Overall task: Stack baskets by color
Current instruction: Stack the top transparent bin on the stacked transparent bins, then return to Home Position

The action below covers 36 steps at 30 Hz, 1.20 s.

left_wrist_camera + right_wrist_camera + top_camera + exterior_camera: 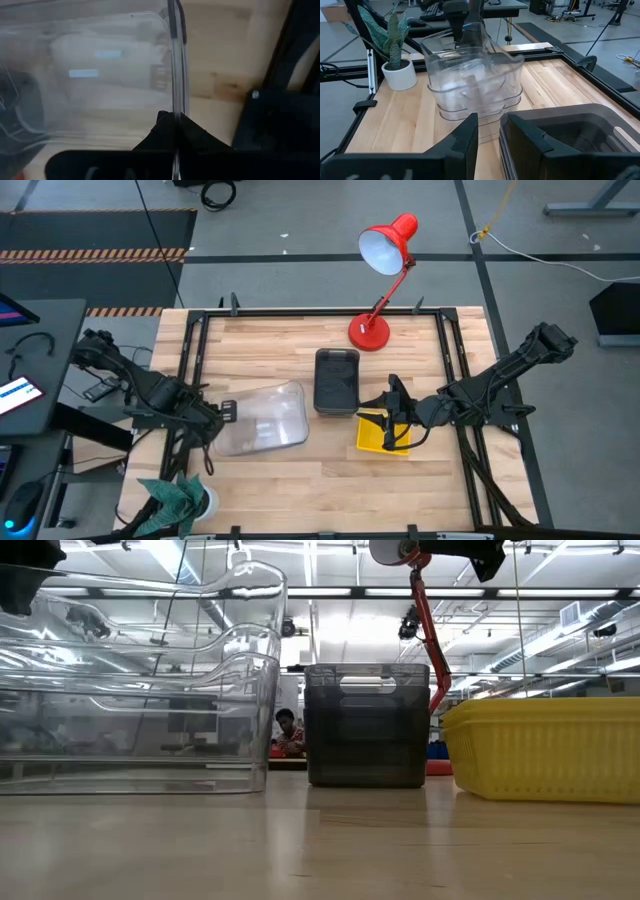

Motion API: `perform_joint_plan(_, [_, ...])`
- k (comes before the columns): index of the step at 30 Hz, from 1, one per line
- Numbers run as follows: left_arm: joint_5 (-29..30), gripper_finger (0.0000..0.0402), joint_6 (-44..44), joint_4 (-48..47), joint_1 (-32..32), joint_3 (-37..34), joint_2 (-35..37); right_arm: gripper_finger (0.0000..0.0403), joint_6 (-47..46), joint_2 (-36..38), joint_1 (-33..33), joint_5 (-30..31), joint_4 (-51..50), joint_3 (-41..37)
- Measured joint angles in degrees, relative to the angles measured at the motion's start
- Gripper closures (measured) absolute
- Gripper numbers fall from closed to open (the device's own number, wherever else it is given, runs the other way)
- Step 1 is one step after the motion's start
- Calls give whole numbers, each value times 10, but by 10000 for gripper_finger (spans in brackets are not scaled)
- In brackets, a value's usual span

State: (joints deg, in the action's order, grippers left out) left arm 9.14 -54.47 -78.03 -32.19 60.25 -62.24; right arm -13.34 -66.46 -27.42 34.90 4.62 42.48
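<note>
Three clear baskets sit one inside the other at the table's left (265, 418). The upper one (470, 55) stands higher than the lower two (475, 102). My left gripper (222, 412) is shut on the upper basket's left end. A dark grey basket (337, 380) stands on its base at mid-table. A yellow basket (380, 432) rests on the table to its right and nearer. My right gripper (395, 412) hovers over the yellow basket, open, with nothing between its fingers (490, 140). My left gripper pinches the upper clear basket's end wall at the rim (176, 105), one finger inside the basket and one outside. The fingers come from above, pointing steeply down. The basket sits partly sunk into the lower clear baskets, its rim (200, 585) well above the lower rims.
A red desk lamp (385, 260) stands at the far edge behind the grey basket. A potted plant (180, 495) sits at the near left corner. Black frame rails (450, 350) run along the table's sides. Bare wood lies along the near edge.
</note>
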Motion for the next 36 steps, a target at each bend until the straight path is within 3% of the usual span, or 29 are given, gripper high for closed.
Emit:
perform_joint_plan(3, [-3, 395, 22, 8, -1, 0, -11, 295, 0, 0, 0, -3, 0, 0])
perform_joint_plan(8, [30, 371, 139, 9, 0, 0, -20, 295, 2, 0, 0, -10, 0, 0])
perform_joint_plan(20, [27, 241, 305, 6, 0, 0, 22, 295, 45, 0, 0, -16, 0, 0])
perform_joint_plan(23, [42, 224, 337, 27, 6, 0, 43, 295, 57, 0, 0, -15, 1, 0])
perform_joint_plan(29, [76, 241, 414, 125, 40, 0, 110, 295, 65, 0, 8, -15, -6, 0])
perform_joint_plan(36, [201, 285, 594, 230, 82, 0, 169, 295, 88, 30, 5, -15, -17, 0])
